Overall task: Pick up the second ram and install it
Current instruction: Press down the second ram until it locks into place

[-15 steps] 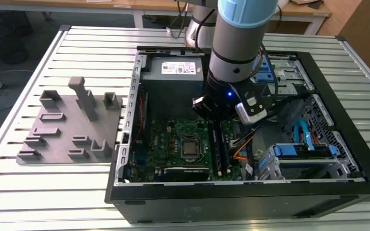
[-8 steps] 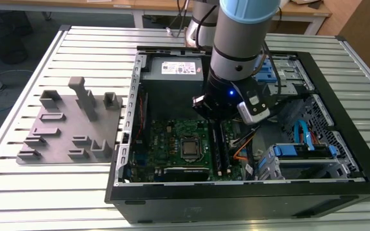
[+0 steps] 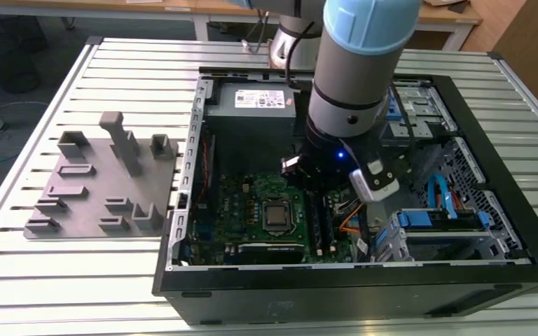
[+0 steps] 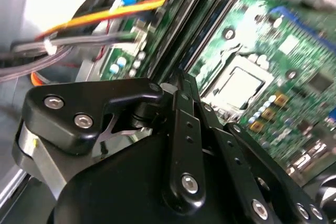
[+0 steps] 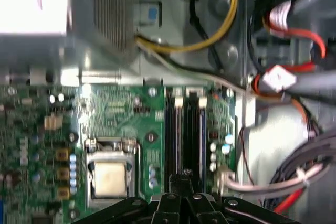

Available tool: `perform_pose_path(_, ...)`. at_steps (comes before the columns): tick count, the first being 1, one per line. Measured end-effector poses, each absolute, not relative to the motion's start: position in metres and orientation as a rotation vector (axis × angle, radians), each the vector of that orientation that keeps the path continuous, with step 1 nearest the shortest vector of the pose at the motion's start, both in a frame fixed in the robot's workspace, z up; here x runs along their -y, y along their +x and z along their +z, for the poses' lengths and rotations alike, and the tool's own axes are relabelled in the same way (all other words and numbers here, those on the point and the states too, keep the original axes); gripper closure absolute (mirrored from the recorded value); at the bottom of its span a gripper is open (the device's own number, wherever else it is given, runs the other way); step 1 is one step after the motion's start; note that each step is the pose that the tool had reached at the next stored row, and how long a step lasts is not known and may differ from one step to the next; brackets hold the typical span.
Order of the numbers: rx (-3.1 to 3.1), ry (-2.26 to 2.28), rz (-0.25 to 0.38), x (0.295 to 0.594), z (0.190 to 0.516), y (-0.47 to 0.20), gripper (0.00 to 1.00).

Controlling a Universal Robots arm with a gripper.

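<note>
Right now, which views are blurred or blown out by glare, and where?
First wrist view: soft throughout, with a white patch blown out in one corner; the dark slots beside the square metal CPU socket stay readable. Second wrist view: the black gripper linkage is sharp, the green motherboard behind it blurred. Exterior view: evenly lit, mild glare on the ribbed metal table.

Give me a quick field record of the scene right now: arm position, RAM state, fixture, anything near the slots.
arm: reaching down into the open computer case, over the motherboard
gripper: low over the memory slots, beside the CPU socket
second ram: dark stick lying along the slots, just ahead of the fingertips; whether it is seated cannot be told
fixture plate: grey, on the table at the exterior view's left, outside the case
orange cable: runs near the slots
</note>
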State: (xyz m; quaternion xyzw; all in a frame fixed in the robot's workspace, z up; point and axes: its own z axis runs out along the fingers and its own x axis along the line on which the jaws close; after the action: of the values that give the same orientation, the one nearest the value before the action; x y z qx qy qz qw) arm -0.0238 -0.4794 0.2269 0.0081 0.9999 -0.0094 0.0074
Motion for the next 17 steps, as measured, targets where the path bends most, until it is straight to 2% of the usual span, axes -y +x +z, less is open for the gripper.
perform_pose_path(6, -3.127, 0.025, -0.042, 0.499, 0.224, -0.024, 0.89)
perform_pose_path(17, -3.128, 0.025, -0.045, 0.503, 0.216, -0.024, 0.89)
